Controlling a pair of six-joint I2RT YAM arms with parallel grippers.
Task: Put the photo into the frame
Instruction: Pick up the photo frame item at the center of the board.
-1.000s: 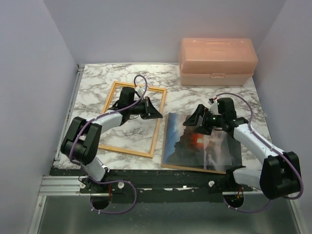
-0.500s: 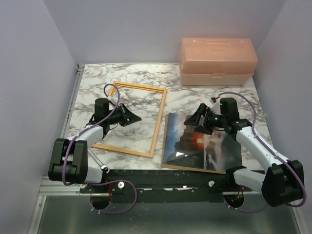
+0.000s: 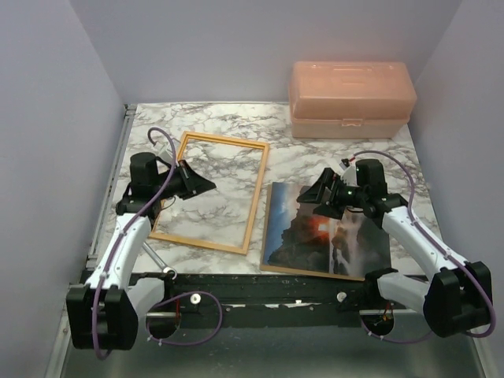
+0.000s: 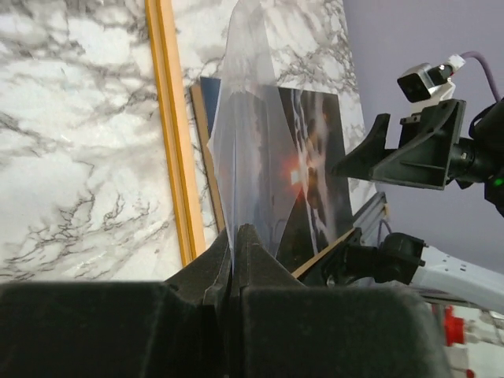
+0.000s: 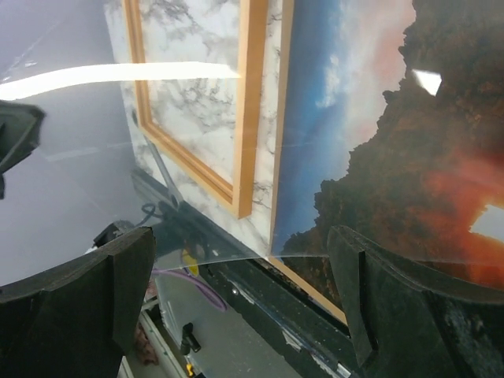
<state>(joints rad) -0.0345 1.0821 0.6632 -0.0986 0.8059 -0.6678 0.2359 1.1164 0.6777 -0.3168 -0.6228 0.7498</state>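
Observation:
The photo (image 3: 315, 232) lies face up on a brown backing board (image 3: 303, 271) at the front right; it also shows in the right wrist view (image 5: 394, 134) and the left wrist view (image 4: 319, 157). The orange frame (image 3: 256, 189) lies flat to its left, with marble showing through it. My left gripper (image 3: 206, 186) hovers over the frame's left half. It is shut (image 4: 236, 230) on the edge of a clear transparent sheet (image 4: 248, 134), which stands up and reaches toward the photo. My right gripper (image 3: 323, 198) is open and empty just above the photo's top (image 5: 240, 252).
A pink translucent box (image 3: 350, 98) stands at the back right. The clear sheet's lower edge (image 5: 181, 256) hangs across the right wrist view, over the frame's corner (image 5: 248, 189). The black rail (image 3: 260, 287) runs along the table's near edge.
My left arm has swung back to the left, carrying the clear sheet from over the frame's right side to its left half. The right gripper has barely moved.

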